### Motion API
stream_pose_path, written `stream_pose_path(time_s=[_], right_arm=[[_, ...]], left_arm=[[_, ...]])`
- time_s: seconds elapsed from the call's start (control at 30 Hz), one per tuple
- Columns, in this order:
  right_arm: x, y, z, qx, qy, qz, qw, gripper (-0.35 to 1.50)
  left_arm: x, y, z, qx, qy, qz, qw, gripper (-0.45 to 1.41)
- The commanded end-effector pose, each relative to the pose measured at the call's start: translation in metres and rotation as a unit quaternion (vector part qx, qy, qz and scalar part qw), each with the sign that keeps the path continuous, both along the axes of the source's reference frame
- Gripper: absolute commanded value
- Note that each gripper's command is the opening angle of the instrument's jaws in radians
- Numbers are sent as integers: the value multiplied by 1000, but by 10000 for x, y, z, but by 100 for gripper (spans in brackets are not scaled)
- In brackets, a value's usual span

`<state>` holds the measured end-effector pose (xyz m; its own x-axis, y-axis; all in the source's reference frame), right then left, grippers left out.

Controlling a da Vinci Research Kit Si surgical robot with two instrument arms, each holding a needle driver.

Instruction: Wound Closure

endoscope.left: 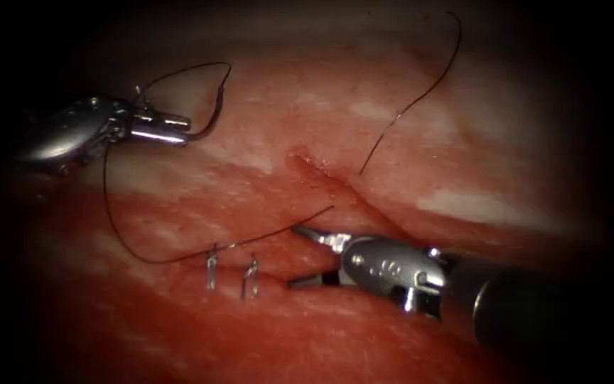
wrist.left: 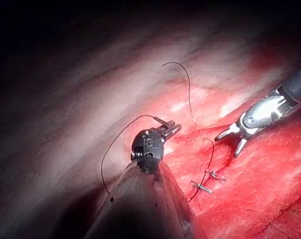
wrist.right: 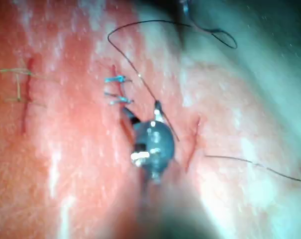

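The left tool (endoscope.left: pixel 179 129) hovers over the tissue (endoscope.left: pixel 406 135) left of the cut (endoscope.left: pixel 315 171), jaws shut on a dark curved needle (endoscope.left: pixel 217 105) near one end. The needle is clear of the tissue and arcs up from the jaws. Its thread (endoscope.left: pixel 111 220) drops behind the tool, loops low and runs to the cut's left lip. A second strand (endoscope.left: pixel 421 96) rises from the right lip. The right tool (endoscope.left: pixel 294 256) lies along the cut with jaws open, holding nothing. In the left wrist view, the left tool (wrist.left: pixel 172 129) is shut and the right tool (wrist.left: pixel 229 144) is open.
Two finished stitches (endoscope.left: pixel 230 272) cross a neighbouring cut just left of the right tool's jaws, seen also as stitches (wrist.left: pixel 207 181) and stitches (wrist.right: pixel 118 90). Red fluid wets the tissue around the cut. The right tool (wrist.right: pixel 140 110) stands over the cut beside them.
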<state>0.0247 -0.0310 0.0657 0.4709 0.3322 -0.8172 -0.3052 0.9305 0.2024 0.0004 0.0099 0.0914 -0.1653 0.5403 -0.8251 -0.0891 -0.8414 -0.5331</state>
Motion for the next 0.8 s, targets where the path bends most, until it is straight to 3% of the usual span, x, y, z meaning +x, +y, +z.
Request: stream_pose_path(time_s=[0.03, 0.37, 0.67, 0.8], right_arm=[[-1, 2, 7, 0, 0, -1, 1000, 89], [-16, 4, 9, 16, -20, -29, 999, 73], [-12, 27, 17, 4, -13, 9, 1000, 73], [-7, 30, 34, -2, -17, 16, 1000, 73]], left_arm=[[-6, -1, 7, 0, -1, 0, 1000, -45], [-5, -1, 7, 0, 0, 0, 1000, -45], [-5, -1, 7, 0, 0, 0, 1000, -45], [-5, -1, 7, 0, 0, 0, 1000, -45]])
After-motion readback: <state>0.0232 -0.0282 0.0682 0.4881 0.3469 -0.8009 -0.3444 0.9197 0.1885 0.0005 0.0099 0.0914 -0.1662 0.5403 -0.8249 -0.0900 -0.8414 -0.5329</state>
